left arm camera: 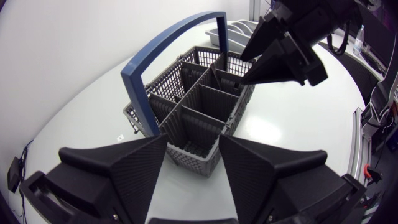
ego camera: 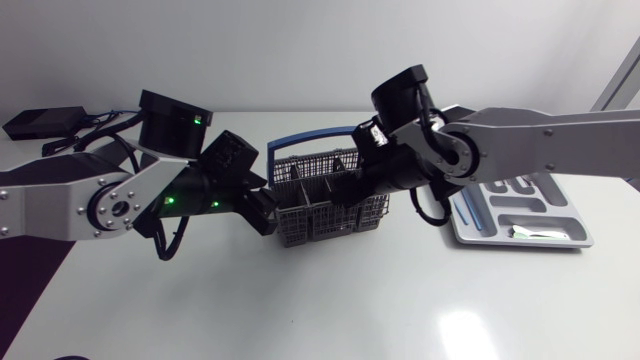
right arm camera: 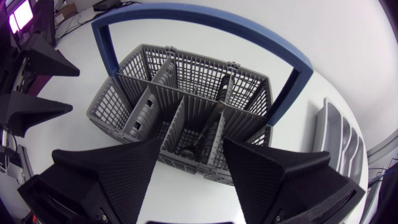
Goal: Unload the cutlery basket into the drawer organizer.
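Where the basket (ego camera: 330,224) stands, the table (ego camera: 350,300) gleams white

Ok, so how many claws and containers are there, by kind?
Claws: 2 (left claw, right claw)
Basket: 1
Organizer: 1
Total: 4

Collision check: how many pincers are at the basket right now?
2. The left pincer is open at the cutlery basket's end away from the drawer organizer. The right pincer is open over the organizer-side end. Neither is hidden.
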`<action>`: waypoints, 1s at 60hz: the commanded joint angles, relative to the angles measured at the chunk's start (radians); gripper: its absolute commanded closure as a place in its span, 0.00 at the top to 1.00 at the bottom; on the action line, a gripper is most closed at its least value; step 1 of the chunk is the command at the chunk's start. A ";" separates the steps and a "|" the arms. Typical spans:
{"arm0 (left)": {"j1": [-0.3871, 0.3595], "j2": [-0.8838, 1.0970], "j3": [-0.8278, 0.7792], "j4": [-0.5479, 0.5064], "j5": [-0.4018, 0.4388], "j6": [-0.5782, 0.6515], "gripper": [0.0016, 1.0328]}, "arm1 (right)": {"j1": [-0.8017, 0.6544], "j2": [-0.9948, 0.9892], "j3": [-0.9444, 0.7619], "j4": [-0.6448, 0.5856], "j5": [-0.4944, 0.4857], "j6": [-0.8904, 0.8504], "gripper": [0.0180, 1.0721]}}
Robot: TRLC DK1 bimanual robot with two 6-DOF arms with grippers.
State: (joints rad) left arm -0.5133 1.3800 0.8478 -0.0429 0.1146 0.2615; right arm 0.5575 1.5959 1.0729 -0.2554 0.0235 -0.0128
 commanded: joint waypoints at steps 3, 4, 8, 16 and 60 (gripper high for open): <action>-0.017 0.014 -0.019 0.011 0.005 -0.016 0.58 | -0.002 0.056 0.042 0.019 0.036 0.063 0.71; -0.021 0.016 -0.021 0.011 0.005 -0.016 0.58 | -0.004 0.061 0.045 0.021 0.041 0.068 0.71; -0.024 0.017 -0.023 0.015 0.005 -0.016 0.58 | -0.013 0.081 0.055 0.039 0.050 0.086 0.71; -0.025 0.025 -0.024 0.021 0.005 -0.016 0.58 | -0.011 0.118 0.065 0.074 0.079 0.109 0.70; -0.045 0.077 -0.019 0.064 0.005 -0.036 0.58 | 0.013 0.228 0.101 0.193 0.196 0.151 0.55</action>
State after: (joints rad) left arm -0.5514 1.4399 0.8474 0.0101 0.1146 0.2424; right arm 0.5587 1.7947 1.1465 -0.0776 0.2077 0.1089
